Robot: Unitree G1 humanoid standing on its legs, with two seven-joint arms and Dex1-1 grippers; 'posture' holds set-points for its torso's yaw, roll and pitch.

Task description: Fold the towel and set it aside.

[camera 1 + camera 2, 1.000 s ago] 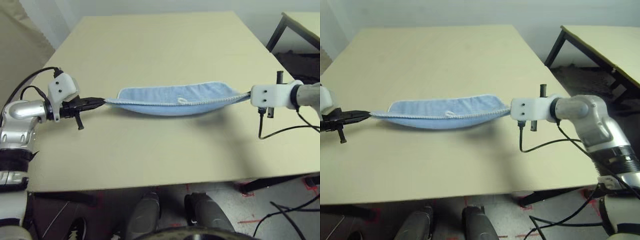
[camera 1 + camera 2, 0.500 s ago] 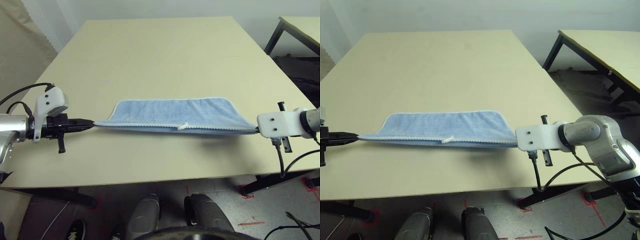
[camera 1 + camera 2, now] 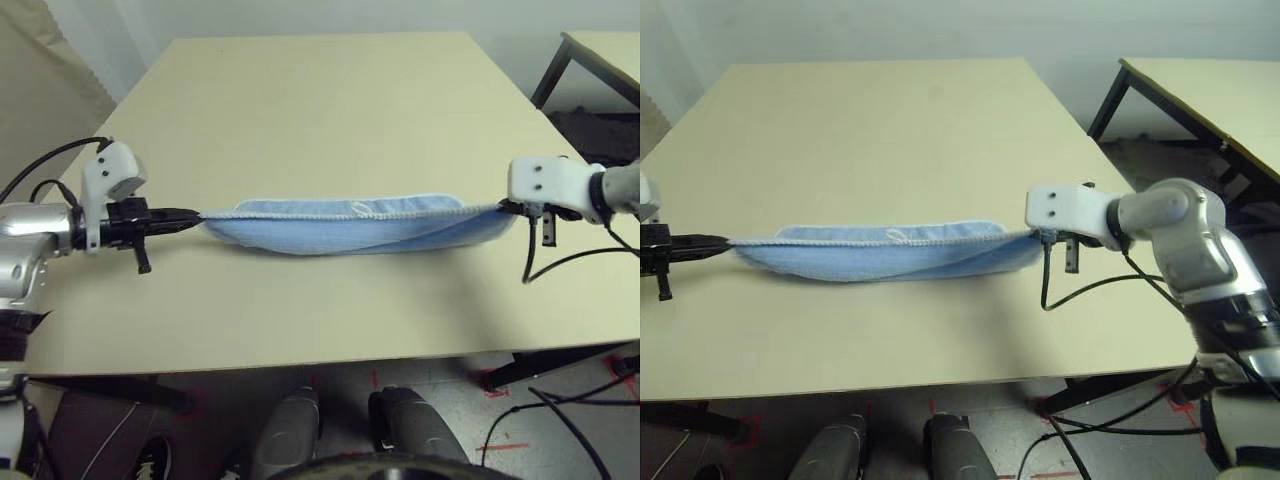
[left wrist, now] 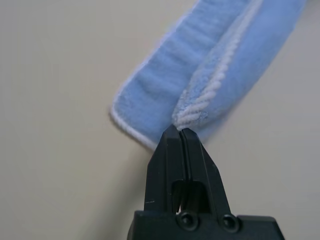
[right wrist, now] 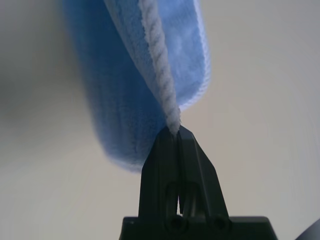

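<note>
Stretching across the middle of the left eye view, the towel (image 3: 350, 225) hangs as a long light-blue band between the two grippers, its white stitched edging running along the upper edge and its lower fold sagging in a shallow curve over the table (image 3: 320, 110). Whether that lowest fold touches the tabletop cannot be told. A small white tag sits on the top edge near the band's centre.

At the left of the frame, the left gripper (image 3: 190, 214) points toward the right and is pinched tight on the towel's left end; in the left wrist view its black fingers (image 4: 167, 150) meet at the tips with the white corded edge clamped between them. At the right of the frame, the right gripper (image 3: 505, 207) points toward the left and is likewise closed on the towel's right end, and in the right wrist view its fingers (image 5: 165, 145) press together on the twisted white edging.

A second table (image 3: 1210, 95) stands at the upper right, well apart.
</note>
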